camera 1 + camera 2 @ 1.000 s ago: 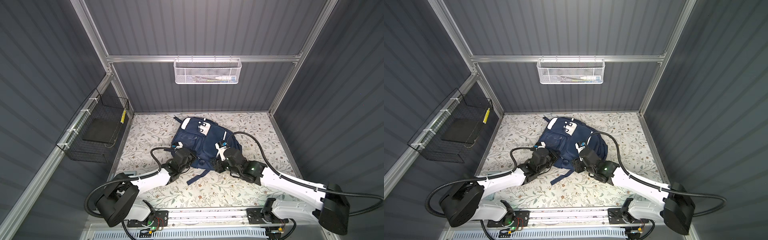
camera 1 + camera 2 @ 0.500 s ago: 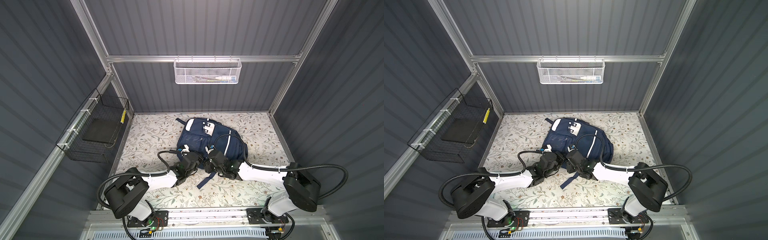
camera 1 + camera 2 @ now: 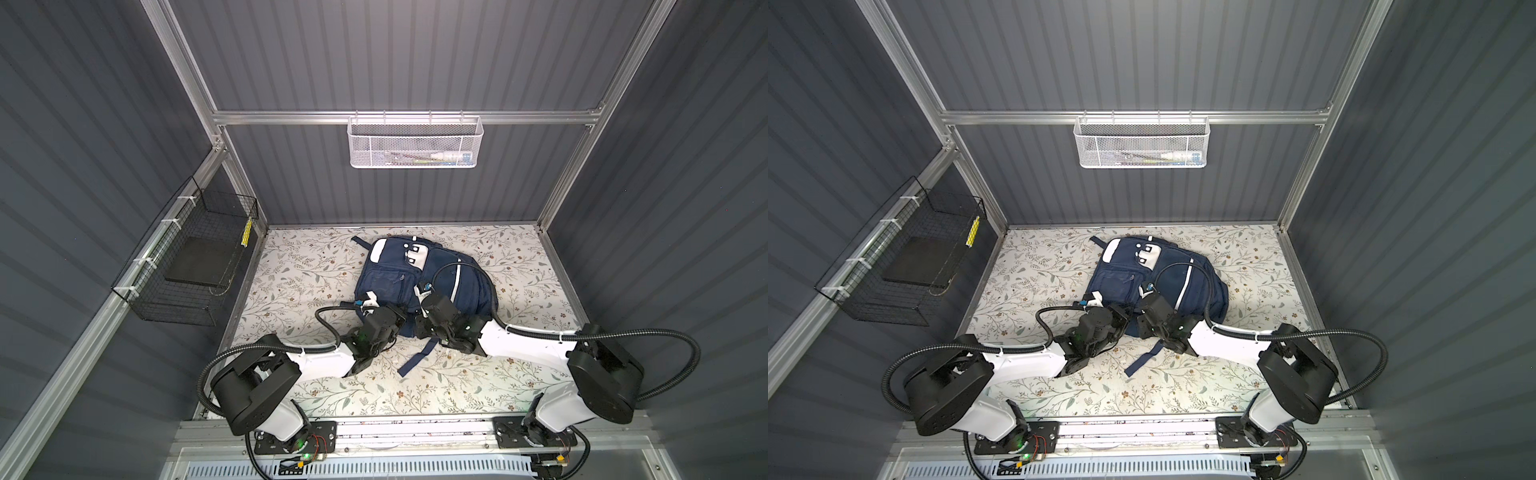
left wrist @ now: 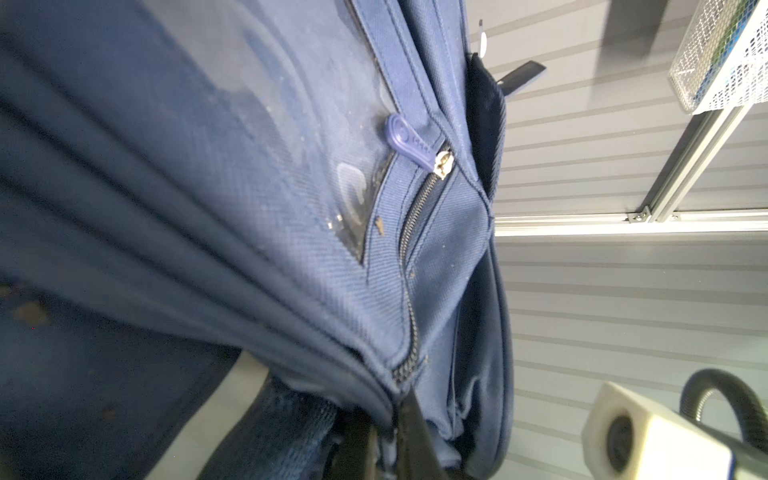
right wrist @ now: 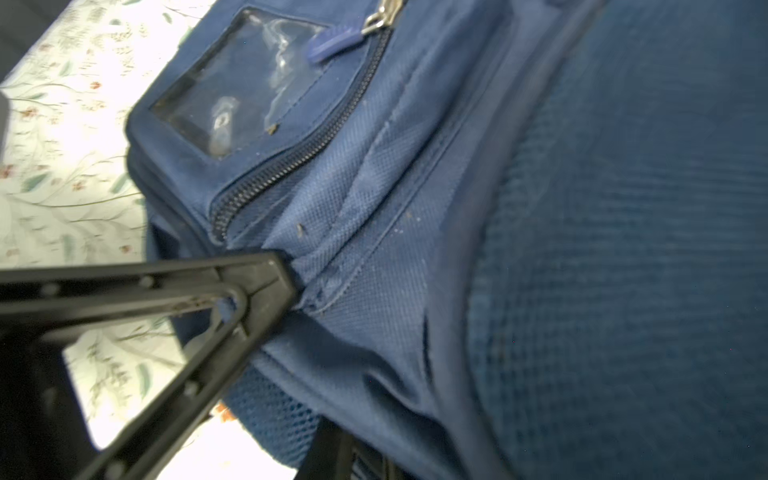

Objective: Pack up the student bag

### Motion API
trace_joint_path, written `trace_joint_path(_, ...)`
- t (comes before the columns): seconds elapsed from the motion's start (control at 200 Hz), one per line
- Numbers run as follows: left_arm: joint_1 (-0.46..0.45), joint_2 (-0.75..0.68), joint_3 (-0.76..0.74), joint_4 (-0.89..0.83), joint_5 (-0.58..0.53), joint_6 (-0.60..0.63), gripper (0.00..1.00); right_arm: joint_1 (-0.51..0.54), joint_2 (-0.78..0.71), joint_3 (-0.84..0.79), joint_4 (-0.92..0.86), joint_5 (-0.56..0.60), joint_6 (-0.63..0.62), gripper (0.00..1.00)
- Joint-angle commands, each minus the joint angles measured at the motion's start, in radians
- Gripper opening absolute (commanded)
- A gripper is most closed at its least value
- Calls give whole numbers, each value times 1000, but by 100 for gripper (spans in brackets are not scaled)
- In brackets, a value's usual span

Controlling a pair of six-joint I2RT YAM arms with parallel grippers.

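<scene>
My left gripper (image 4: 388,432) and right gripper (image 5: 274,286) each pinch bag (image 3: 386,282) fabric at 6 o'clock edge; pull evenly, gently, tautening zip (image 4: 415,208).

Dark grey ribbed walls (image 3: 395,54) all round, aluminium frame rails (image 3: 291,117) bracing them. White mesh basket (image 3: 415,141) hanging on the back rail, black wire basket (image 3: 174,307) on the left wall, floral tabletop (image 3: 299,266) brightly lit below.
</scene>
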Motion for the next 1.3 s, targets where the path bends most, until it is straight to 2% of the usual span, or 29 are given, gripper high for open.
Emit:
trace_joint_path(0.0, 1, -71, -19, -77, 46, 54, 0, -68, -61, -11, 29, 4, -12, 0)
trace_joint_path(0.24, 103, -78, -74, -37, 106, 63, 0, -117, -160, -113, -72, -34, 2, 0)
trace_joint_path(0.5, 111, -90, -65, -63, 116, 89, 0, -162, -246, -158, -136, -61, -4, 0)
trace_joint_path(0.605, 107, -67, -39, -42, 151, 97, 0, -152, -275, -169, -48, -137, 17, 0)
trace_joint_path(0.66, 94, -54, -15, -32, 159, 93, 0, -115, -283, -173, -7, -131, 45, 5)
trace_joint_path(0.735, 83, -45, 7, -16, 168, 81, 0, -34, -288, -170, 30, -41, 59, 19)
trace_joint_path(0.805, 75, -42, 26, -16, 169, 80, 0, -8, -259, -160, 67, -7, 83, 36)
trace_joint_path(0.936, 62, -16, 58, -11, 196, 78, 0, 0, -150, -93, 93, -2, 90, 44)
trace_joint_path(1.206, 56, -14, 32, 27, 206, 44, 0, -7, 35, 34, 71, 80, 115, 45)
trace_joint_path(1.296, 54, -25, 23, 24, 207, 42, 0, -23, 61, 55, 57, 111, 118, 34)
